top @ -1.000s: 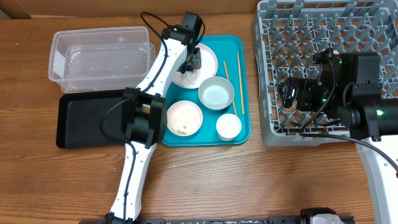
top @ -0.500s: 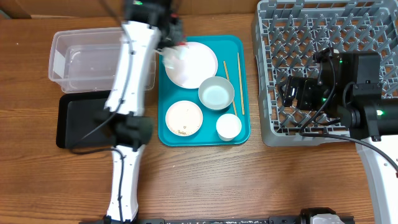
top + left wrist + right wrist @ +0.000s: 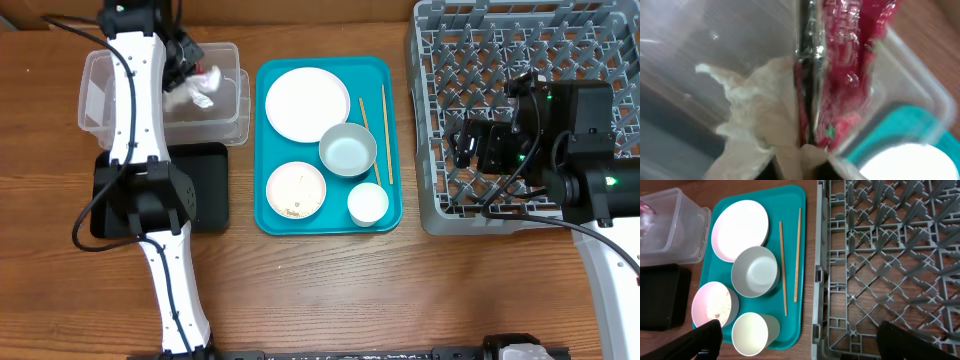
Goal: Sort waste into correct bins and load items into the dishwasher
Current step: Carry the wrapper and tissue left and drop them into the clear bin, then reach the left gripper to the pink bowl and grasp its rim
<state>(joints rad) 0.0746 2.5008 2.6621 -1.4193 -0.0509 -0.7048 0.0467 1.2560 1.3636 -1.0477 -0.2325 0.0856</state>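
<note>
Left tool (image 3: 185,58) is clamped on a glossy crinkled red wrapper (image 3: 850,65) and a soft crumpled white napkin (image 3: 760,115), held over the right part of the clear tub (image 3: 100,100). The wrist view is blurred: both dark fingertips show at the bottom edge. The tub is thin see-through plastic, rectangular with rounded corners. Just in front of it sits a flat matte black tray (image 3: 205,190), partly hidden by the arm.

Right tool (image 3: 810,342) is spread wide open with nothing in it, over the near left edge of the grey lattice rack (image 3: 470,50). Only its dark fingertips show, cut off at the frame bottom.

On the teal tray (image 3: 330,215) between them: large round plate (image 3: 305,103), greyish bowl (image 3: 348,150), small bowl (image 3: 296,189) with specks too small to identify, white cup (image 3: 367,203), two thin wooden chopsticks (image 3: 384,135). Wood-grain table (image 3: 350,290) is underneath.
</note>
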